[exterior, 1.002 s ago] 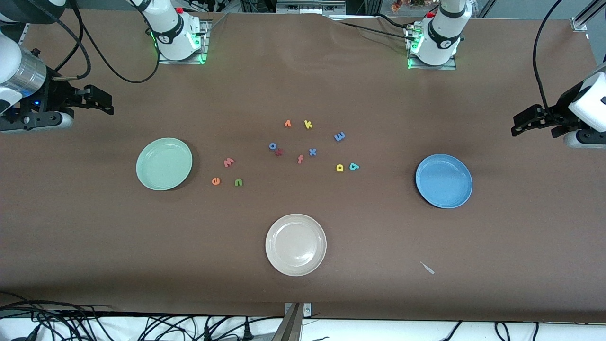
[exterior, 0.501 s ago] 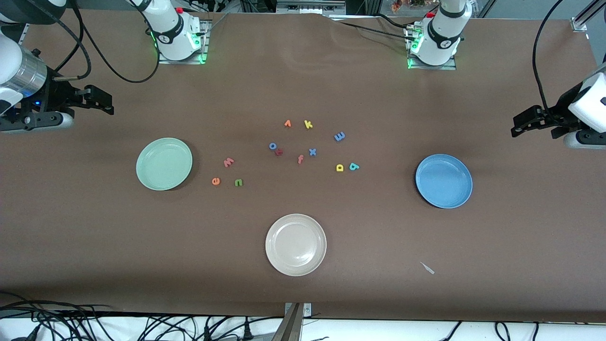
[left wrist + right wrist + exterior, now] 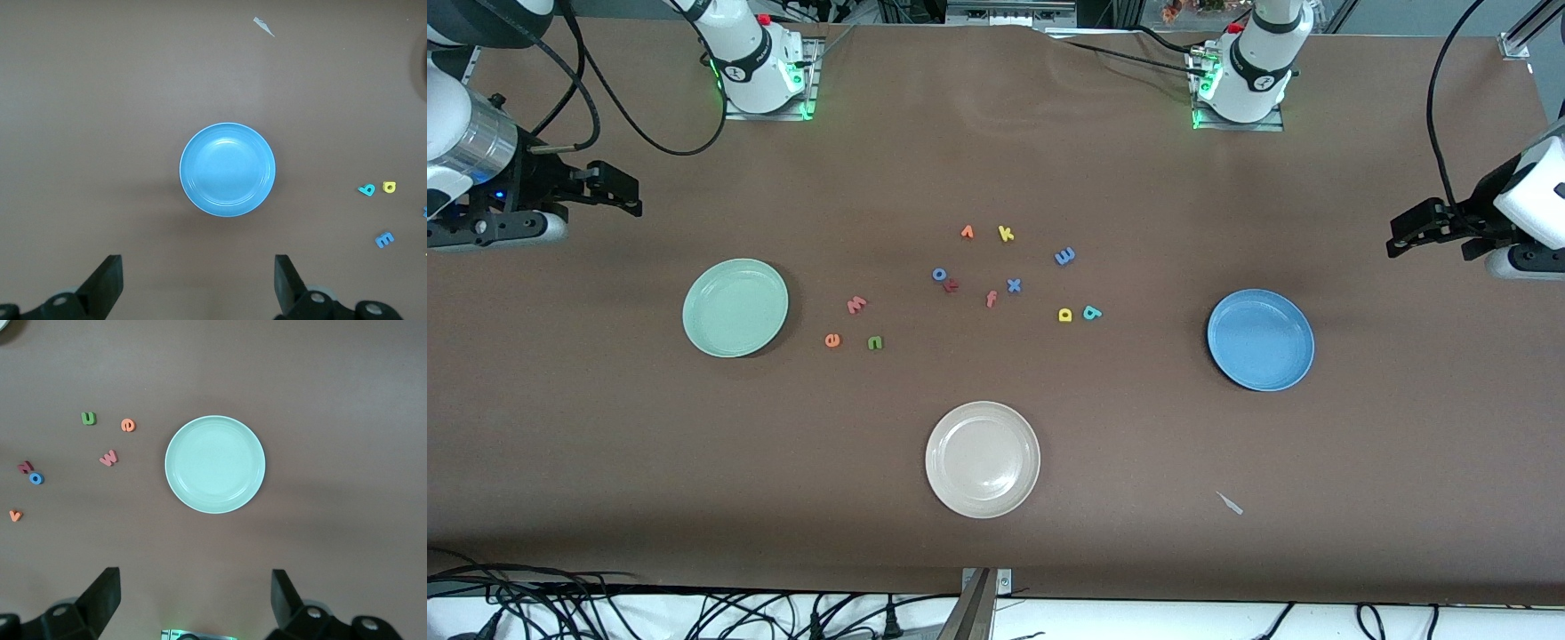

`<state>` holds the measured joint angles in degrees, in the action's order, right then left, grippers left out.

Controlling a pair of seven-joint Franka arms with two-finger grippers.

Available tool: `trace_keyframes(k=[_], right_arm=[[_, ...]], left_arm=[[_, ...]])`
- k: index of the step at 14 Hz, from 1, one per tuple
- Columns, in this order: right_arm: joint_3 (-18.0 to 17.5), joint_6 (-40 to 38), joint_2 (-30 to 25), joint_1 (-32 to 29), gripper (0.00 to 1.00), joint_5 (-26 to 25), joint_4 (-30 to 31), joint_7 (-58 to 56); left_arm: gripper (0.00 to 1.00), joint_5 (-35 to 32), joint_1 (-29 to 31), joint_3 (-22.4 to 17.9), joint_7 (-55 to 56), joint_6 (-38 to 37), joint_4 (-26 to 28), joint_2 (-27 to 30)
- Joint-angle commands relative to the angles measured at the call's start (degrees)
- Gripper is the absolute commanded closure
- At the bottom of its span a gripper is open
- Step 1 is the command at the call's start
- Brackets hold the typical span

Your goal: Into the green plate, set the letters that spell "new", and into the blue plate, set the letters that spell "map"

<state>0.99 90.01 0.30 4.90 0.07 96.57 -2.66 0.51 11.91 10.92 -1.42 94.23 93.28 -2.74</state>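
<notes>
I see the green n (image 3: 875,342), orange e (image 3: 832,340) and salmon w (image 3: 856,304) lying beside the mint green plate (image 3: 735,308); blue m (image 3: 1064,256), yellow a (image 3: 1064,315) and teal p (image 3: 1092,312) lie toward the blue plate (image 3: 1260,340). Right gripper (image 3: 615,188) and left gripper (image 3: 1409,231) hover at the table ends, fingers apart.

brown table (image 3: 694,462); green plate (image 3: 735,308), blue plate (image 3: 1260,340), cream plate (image 3: 983,459), scattered foam letters (image 3: 991,298)

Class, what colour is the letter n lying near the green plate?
The letter n is green, clearest in the right wrist view.
</notes>
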Motion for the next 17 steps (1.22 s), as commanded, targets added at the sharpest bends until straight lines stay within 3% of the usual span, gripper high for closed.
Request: trace_keyframes(k=[1, 17], right_arm=[[0.2, 0.9, -1.2, 0.1, 0.0, 0.1, 1.5, -0.8], [-2.3, 8.1, -1.3, 0.2, 0.0, 2.2, 7.4, 0.7]], left_arm=[[0.0, 1.0, 0.1, -0.1, -1.2, 0.7, 0.8, 0.5], [0.0, 1.1, 0.1, 0.0, -1.2, 0.7, 0.7, 0.3]])
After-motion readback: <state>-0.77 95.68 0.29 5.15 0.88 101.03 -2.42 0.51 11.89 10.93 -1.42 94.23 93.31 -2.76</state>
